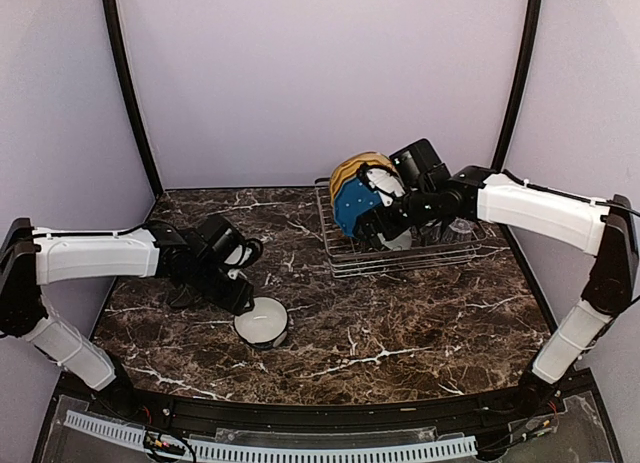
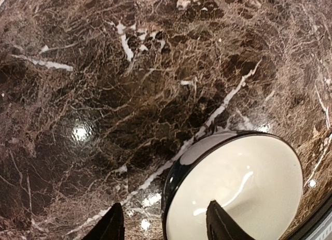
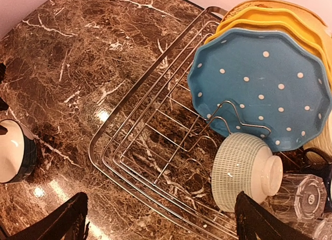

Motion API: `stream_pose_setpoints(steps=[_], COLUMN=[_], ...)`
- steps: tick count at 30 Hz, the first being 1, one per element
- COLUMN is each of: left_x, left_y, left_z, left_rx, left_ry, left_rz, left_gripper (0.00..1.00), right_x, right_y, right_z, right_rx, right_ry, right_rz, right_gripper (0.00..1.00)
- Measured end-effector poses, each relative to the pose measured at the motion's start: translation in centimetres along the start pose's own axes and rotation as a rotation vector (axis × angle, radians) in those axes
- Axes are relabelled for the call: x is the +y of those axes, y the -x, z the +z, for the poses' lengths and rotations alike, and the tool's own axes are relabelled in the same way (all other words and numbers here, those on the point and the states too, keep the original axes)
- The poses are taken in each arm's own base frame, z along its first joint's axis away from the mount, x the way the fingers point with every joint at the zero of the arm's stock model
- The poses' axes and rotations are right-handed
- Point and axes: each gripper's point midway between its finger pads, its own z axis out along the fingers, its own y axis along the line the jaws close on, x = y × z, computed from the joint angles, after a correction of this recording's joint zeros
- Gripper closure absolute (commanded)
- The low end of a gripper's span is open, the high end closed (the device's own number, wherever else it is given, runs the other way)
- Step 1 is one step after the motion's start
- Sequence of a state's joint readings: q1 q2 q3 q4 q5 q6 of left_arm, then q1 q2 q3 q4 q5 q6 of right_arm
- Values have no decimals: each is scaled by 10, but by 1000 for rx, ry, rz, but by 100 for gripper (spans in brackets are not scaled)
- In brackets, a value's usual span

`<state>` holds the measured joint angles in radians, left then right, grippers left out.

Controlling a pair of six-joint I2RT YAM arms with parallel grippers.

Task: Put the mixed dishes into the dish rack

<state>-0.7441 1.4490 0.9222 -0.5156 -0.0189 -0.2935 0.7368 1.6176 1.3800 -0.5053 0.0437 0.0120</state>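
The navy bowl point(image 1: 262, 323) stands straight up on the dark marble table point(image 1: 400, 323), near the left arm, with its mouth pointing at the ceiling. The left claw point(image 2: 164, 205) sits over its rim, one finger inside and one outside. The claw is loose and is not squeezing the rim.

Far off to the right is the dish rack point(image 3: 119, 141). The blue dotted plate point(image 3: 264, 89) stands on its edge there, with the yellow plates point(image 3: 259, 19) just behind it. The mint-green bowl point(image 3: 238, 170) lies on its side, its foot pointing at the clear glass tumbler point(image 3: 303, 193). The right claw point(image 3: 163, 211) hangs above the rack, spread wide and holding nothing.
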Motion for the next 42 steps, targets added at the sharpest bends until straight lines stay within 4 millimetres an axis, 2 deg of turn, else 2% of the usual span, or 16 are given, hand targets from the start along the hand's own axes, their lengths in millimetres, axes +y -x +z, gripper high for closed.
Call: stream_pose_setpoints(steps=[8,12,16,19,24,28,34,42], left_x=[-2,-7,-18,-30,-58,-81,-95,-105], left_y=[-20,-23,-25,-23,-9,-3,-26,-39], left_z=[28,31,27,21,3,-1,5,-9], left_rx=[126,148,170,185,206,265,417,486], left_ry=[-7,-38,-101,-176,-358,-504,-604,-668], left_rz=[27,30,35,24,-32,-68,-112,-104], left_gripper=[86,98,99,99,99,99,99,99], right_x=[35,56,90,125,179,216,240,260], right_y=[-17,-28,-34,-39,-56,-62,-71,-92], right_z=[10,7,-8,-23,-49,-69,-76,-45], right_rx=[19,11,-28,-84,-176,-250,-291,-205], right_ry=[94,144,201,257,330,348,306,252], right_rz=[-57,-123,-231,-346,-540,-706,-906,-1124], right_gripper=[4,4,4,4,2,2,1,2])
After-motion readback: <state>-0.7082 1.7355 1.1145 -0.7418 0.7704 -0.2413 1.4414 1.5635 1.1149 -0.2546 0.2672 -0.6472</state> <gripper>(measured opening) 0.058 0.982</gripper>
